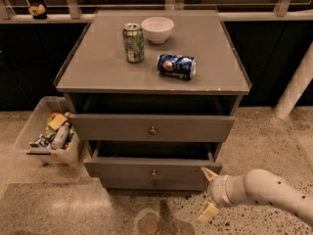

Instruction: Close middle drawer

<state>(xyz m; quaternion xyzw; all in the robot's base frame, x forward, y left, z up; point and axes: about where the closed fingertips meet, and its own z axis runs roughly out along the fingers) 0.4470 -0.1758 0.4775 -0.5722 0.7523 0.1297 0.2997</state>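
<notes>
Basically, the middle drawer (127, 169) sat pulled out under the top drawer (107, 127), tray exposed. We saw the gripper (207, 193) just beside its front right corner, fingers spread wide, gripping nothing. Green can (133, 43), blue can (176, 65) and bowl (157, 29) were on the cabinet top (93, 70).

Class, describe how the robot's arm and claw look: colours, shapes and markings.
The arm is a smooth, off-white rounded tube dotted with small dark spots. A silvery ribbed ring joins it to the claw, which has two pale yellowish wedge-shaped fingers and sits by the right front corner of the middle drawer.
</notes>
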